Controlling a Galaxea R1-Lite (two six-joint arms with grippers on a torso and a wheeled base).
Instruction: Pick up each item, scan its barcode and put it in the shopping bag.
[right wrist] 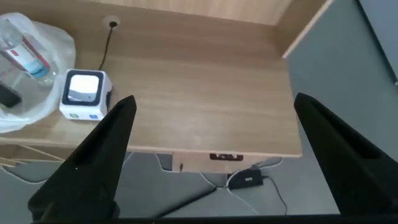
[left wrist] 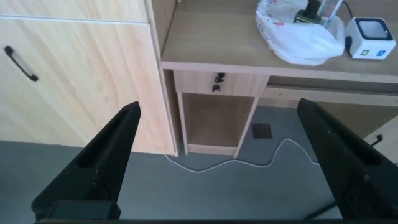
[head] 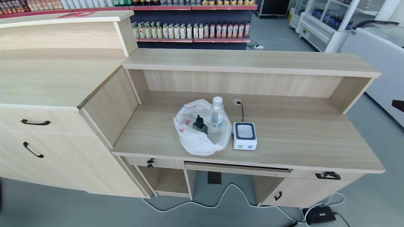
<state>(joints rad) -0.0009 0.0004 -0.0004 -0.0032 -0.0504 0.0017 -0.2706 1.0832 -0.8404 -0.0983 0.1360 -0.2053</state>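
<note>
A white plastic shopping bag (head: pixel 199 138) lies on the wooden counter (head: pixel 300 135), and a clear water bottle (head: pixel 216 118) and a dark spray bottle (head: pixel 199 125) stand inside it. Just right of the bag sits a white barcode scanner (head: pixel 244 135) with a black cable running to the back. My left gripper (left wrist: pixel 217 149) hangs open over the floor in front of the counter's left cabinet, well away from the bag (left wrist: pixel 298 34). My right gripper (right wrist: pixel 211 146) is open above the counter's front edge, right of the scanner (right wrist: pixel 85 94), with nothing between its fingers.
A raised shelf and back wall (head: pixel 246 63) border the counter's far side. A taller cabinet with drawers (head: pixel 47 104) stands to the left. A white cable (head: pixel 221 198) and a black power adapter (head: pixel 320 215) lie on the floor below. Store shelves with bottles stand behind.
</note>
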